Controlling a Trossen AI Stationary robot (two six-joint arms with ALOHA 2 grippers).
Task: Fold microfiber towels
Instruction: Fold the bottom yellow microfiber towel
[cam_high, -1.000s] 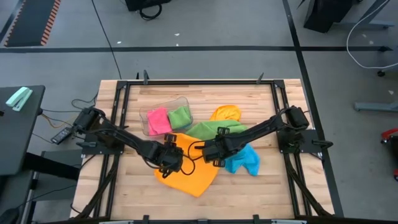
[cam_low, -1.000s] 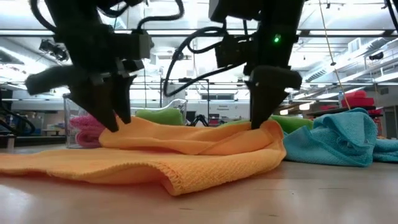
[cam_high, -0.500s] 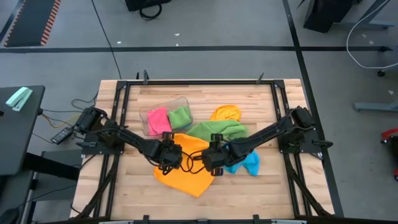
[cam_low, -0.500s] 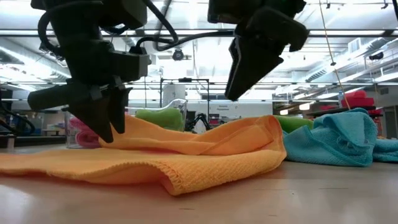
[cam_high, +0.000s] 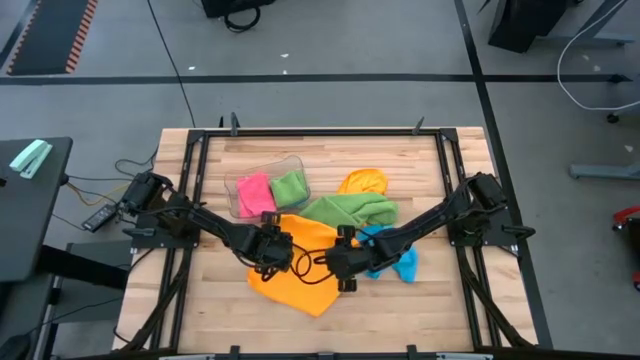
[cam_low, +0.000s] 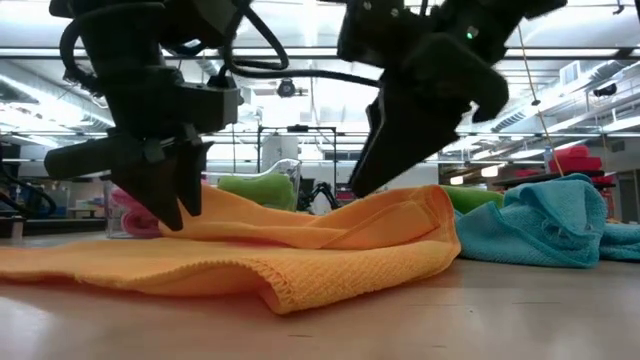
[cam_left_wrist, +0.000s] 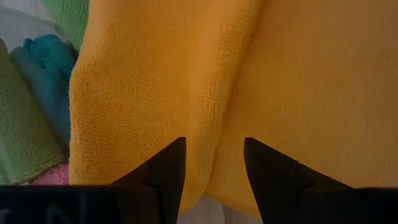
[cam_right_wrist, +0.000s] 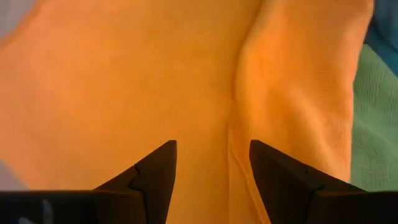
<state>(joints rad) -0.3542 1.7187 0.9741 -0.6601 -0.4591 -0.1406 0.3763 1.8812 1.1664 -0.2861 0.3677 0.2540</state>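
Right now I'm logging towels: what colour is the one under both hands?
Orange towel; the left wrist view shows it best.

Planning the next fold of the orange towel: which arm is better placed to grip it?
Probably left: the left gripper sits down at the orange towel; the right gripper hangs open above it.

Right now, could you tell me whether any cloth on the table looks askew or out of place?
The large orange microfiber towel lies rumpled with a raised ridge and crooked edges; the sky-blue towel sits bunched beside it.
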